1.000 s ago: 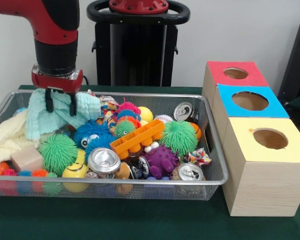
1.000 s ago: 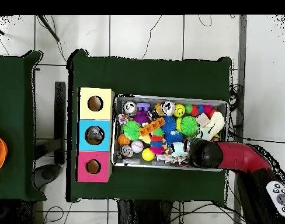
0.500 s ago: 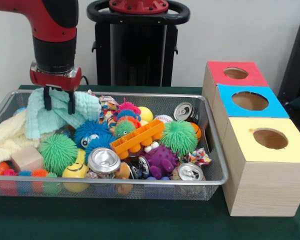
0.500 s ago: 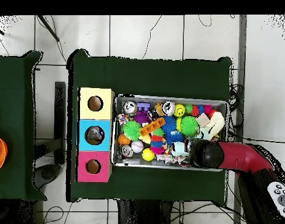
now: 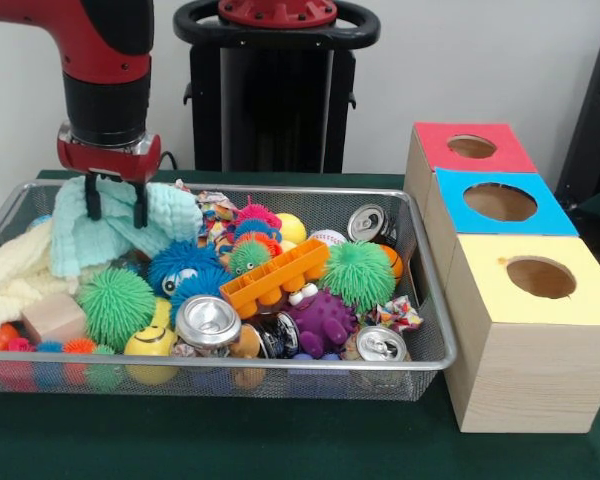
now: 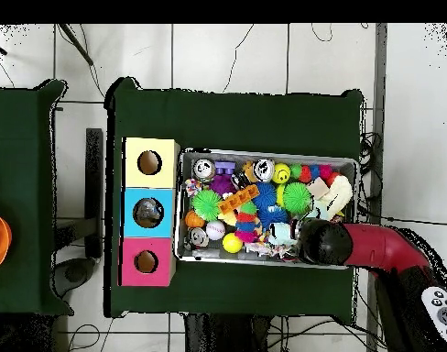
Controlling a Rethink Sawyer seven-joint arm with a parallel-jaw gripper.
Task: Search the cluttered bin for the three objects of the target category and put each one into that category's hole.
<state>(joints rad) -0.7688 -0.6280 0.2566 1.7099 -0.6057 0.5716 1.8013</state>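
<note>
The claw [image 5: 113, 200] hangs over the bin's [image 5: 420, 330] left end, its two black fingers [image 5: 93, 198] spread slightly, pinching a fold of the mint cloth [image 5: 165, 215]. Beside the cloth lie a cream cloth [image 5: 10, 275] and fuzzy balls [image 5: 115, 303]. Three cans [image 5: 207, 322] lie among the toys: near front, front right, far right. Right of the bin stand red [image 5: 472, 147], blue [image 5: 500, 202] and yellow [image 5: 540, 277] boxes with holes

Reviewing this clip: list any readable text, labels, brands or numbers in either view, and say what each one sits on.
No legible text in either view.
Soda cans: only the tops show; any printing is hidden or too small to read.
Yellow smiley ball: a printed face, no words.
Red, blue and yellow boxes: plain coloured tops with holes, no labels.
</note>
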